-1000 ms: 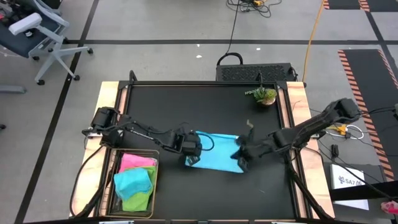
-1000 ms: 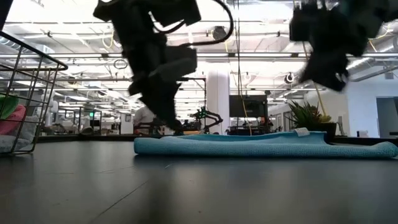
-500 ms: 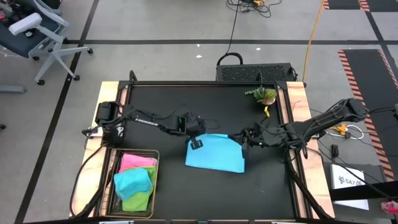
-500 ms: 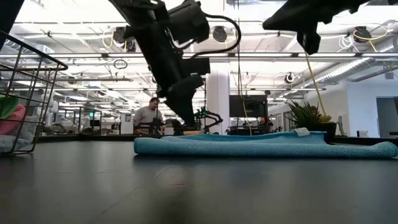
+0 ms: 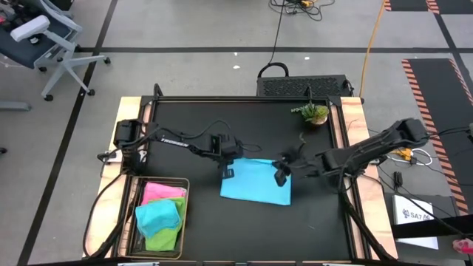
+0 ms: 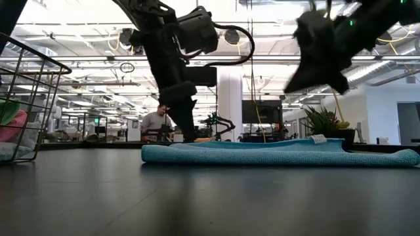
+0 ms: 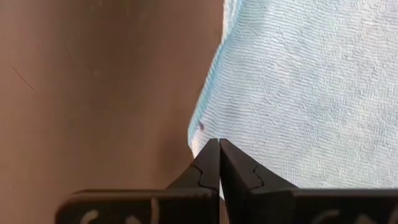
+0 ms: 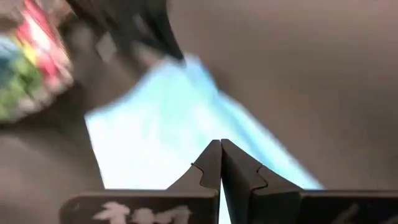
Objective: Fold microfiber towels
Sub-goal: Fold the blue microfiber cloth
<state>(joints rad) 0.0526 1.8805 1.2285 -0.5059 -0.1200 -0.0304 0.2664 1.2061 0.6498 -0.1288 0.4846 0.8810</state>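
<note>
Black tabletop (image 5: pixel 244 133), bright open hall

Both arms are dark, near black — slim jointed tubes with chunkier blocks at the joints. The left arm (image 5: pixel 174 140) carries small white lettering along one link and a thin black cable that loops free above its wrist. Its base is a boxy dark housing at the desk edge. The right arm (image 5: pixel 369 151) is the same build, thicker at its shoulder joint, with cables trailing off behind it. The left claw (image 7: pixel 219 144) has two matte black fingers, wedge-shaped and tapering to fine points, each with a small notched step on its inner edge; pale markings show on the bar below them. The right claw (image 8: pixel 221 144) matches — same black wedges, same notches, same pale markings.
</note>
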